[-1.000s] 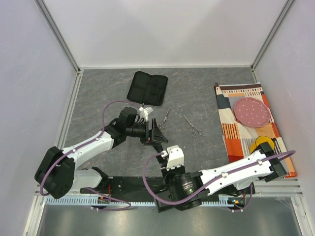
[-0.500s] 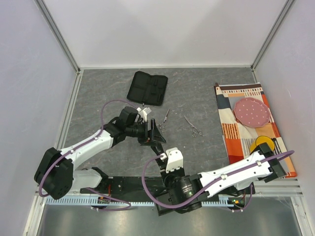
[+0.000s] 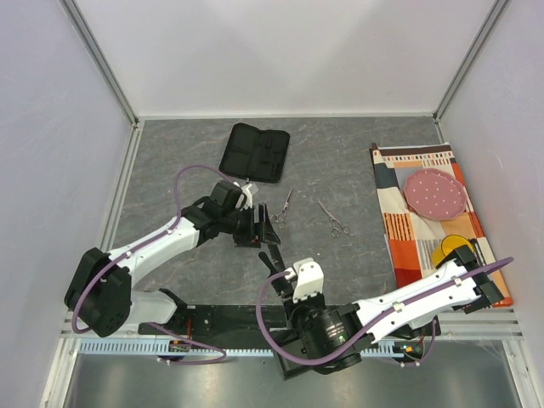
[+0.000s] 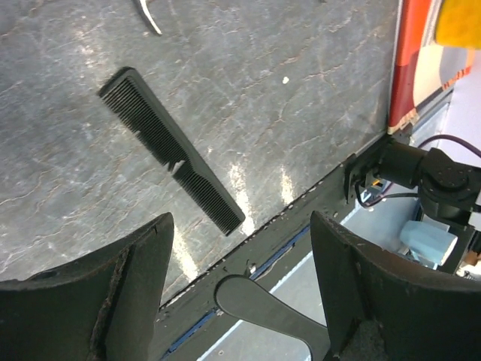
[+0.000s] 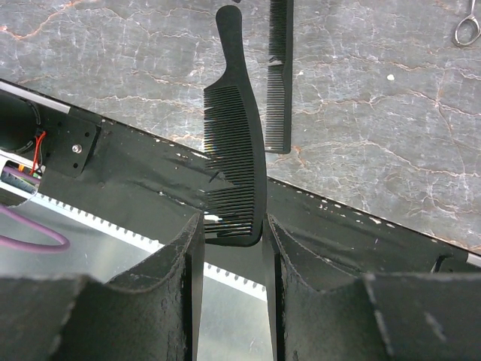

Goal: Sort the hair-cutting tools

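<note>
My right gripper [image 5: 231, 226] is shut on the toothed end of the black comb with a narrow handle [image 5: 234, 143], holding it above the table's near edge; in the top view this comb [image 3: 271, 257] points away from the arm. The flat black straight comb [image 5: 278, 75] lies on the table just past it, also in the left wrist view [image 4: 173, 154]. My left gripper [image 4: 239, 226] is open above the table, and the held comb's handle [image 4: 263, 304] shows between its fingers. Two silver scissors [image 3: 283, 206] [image 3: 334, 218] lie mid-table.
A black fabric pouch [image 3: 255, 151] lies open at the back of the table. A patterned cloth [image 3: 399, 221] at the right carries a pink dotted disc [image 3: 435, 193] and a yellow piece [image 3: 455, 249]. White walls close the table in.
My left gripper has drawn back a little to the left, still open. The right arm has shifted slightly right with the handled comb still in its grip.
</note>
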`<state>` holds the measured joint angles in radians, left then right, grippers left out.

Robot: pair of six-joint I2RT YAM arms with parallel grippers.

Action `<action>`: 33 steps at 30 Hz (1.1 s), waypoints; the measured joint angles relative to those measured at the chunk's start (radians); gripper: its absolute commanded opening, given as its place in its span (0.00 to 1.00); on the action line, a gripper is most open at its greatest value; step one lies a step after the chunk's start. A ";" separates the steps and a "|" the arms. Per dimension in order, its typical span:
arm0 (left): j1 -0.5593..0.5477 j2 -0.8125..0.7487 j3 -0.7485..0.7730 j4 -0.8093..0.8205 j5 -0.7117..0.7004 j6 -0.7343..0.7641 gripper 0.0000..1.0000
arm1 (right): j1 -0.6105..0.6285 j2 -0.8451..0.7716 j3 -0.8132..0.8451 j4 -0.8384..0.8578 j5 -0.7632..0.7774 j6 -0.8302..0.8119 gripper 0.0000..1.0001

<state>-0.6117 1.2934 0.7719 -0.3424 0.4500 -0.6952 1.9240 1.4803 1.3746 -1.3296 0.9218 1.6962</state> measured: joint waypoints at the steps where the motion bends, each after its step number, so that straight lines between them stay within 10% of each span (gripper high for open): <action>1: 0.002 0.004 0.002 -0.008 -0.010 0.006 0.79 | 0.002 -0.001 0.000 0.000 0.000 0.002 0.06; 20: 0.008 -0.061 -0.040 0.003 0.156 -0.009 0.79 | 0.005 -0.008 -0.007 0.000 0.107 0.020 0.07; 33: 0.008 -0.181 -0.092 0.046 0.270 -0.085 0.60 | 0.004 0.036 0.031 -0.004 0.136 0.013 0.06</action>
<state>-0.6033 1.1126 0.6804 -0.2966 0.7200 -0.7807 1.9282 1.5166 1.4059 -1.3334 1.0580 1.7088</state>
